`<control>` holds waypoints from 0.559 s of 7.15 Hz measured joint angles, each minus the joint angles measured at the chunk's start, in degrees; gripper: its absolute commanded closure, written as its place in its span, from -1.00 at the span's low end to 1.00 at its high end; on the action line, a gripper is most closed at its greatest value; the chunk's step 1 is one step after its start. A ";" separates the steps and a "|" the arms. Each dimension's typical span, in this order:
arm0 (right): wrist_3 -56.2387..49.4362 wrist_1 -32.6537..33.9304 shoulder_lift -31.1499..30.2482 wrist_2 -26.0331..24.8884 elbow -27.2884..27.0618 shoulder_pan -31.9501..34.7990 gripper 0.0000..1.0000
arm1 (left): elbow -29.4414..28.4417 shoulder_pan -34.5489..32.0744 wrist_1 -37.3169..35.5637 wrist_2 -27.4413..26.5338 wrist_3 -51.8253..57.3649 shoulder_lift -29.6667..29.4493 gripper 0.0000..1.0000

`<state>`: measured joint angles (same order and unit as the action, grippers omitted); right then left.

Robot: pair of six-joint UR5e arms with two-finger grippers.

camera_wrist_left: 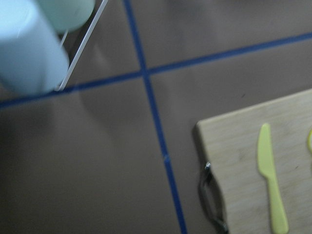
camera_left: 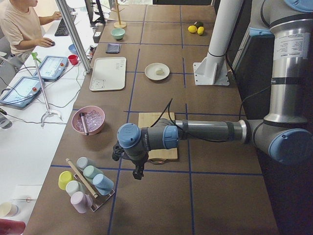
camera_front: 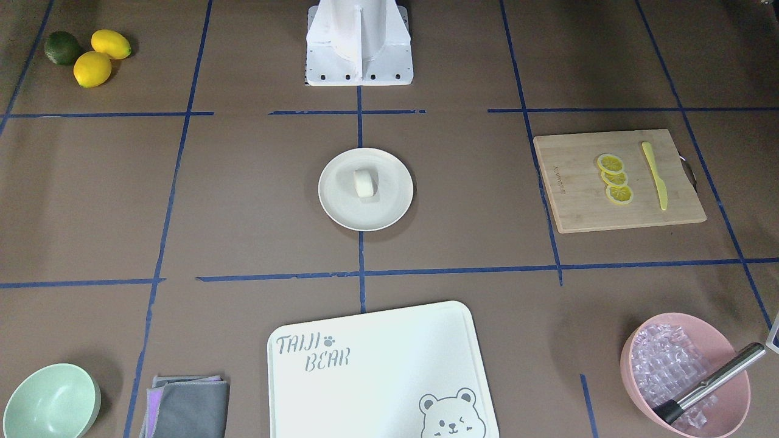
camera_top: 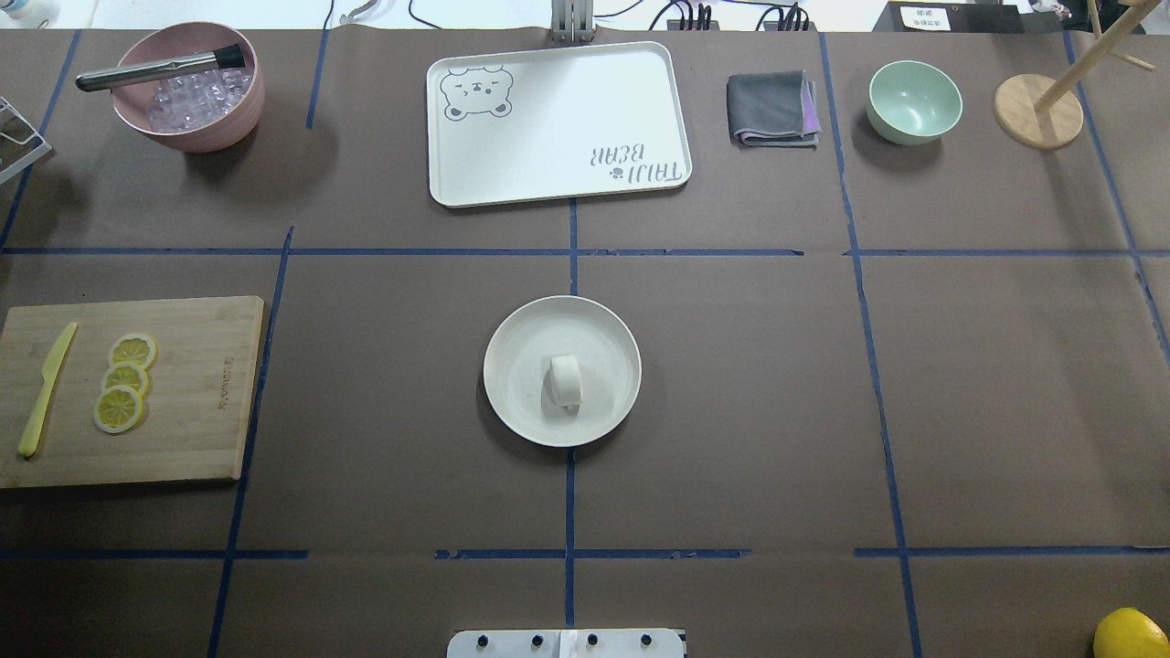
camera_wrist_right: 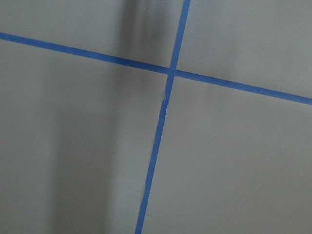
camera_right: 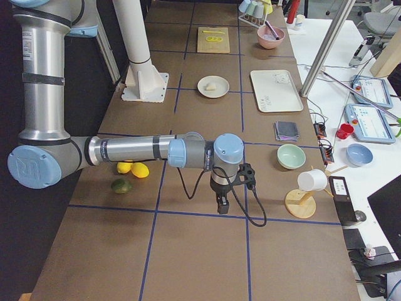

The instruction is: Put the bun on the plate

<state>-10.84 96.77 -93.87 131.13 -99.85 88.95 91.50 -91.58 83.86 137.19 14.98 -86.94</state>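
Note:
The small white bun (camera_top: 566,382) lies on its side in the middle of the round cream plate (camera_top: 517,340) at the table's centre; the front-facing view shows the same bun (camera_front: 365,182) on the plate (camera_front: 392,210). No gripper is near it. My left gripper (camera_left: 138,172) hangs far off over the table's left end, past the wooden board, and shows only in the exterior left view, so I cannot tell its state. My right gripper (camera_right: 221,206) points down over bare table at the right end; I cannot tell whether it is open or shut.
A wooden cutting board (camera_top: 196,393) carries lemon slices (camera_top: 123,382) and a yellow knife (camera_top: 44,391). Beyond the plate are a white bear tray (camera_top: 558,119), a pink bowl of ice (camera_top: 187,87), a folded cloth (camera_top: 772,108) and a mint-green bowl (camera_top: 914,100). A person sits beside the table.

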 measured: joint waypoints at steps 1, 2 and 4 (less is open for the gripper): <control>0.02 0.00 0.00 0.00 0.00 0.00 -1.00 | -0.36 -1.89 0.24 -0.01 0.06 0.05 -1.00; 0.05 0.00 0.00 0.00 0.00 0.00 -1.00 | -0.43 -2.71 0.36 -0.05 0.17 0.00 -1.00; 0.09 0.00 0.00 -0.06 0.15 0.00 -1.00 | -0.40 -3.12 0.36 -0.19 0.32 0.17 -1.00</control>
<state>-10.75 96.77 -93.87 131.07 -99.70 88.95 91.10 -94.70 84.22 136.99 15.31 -86.78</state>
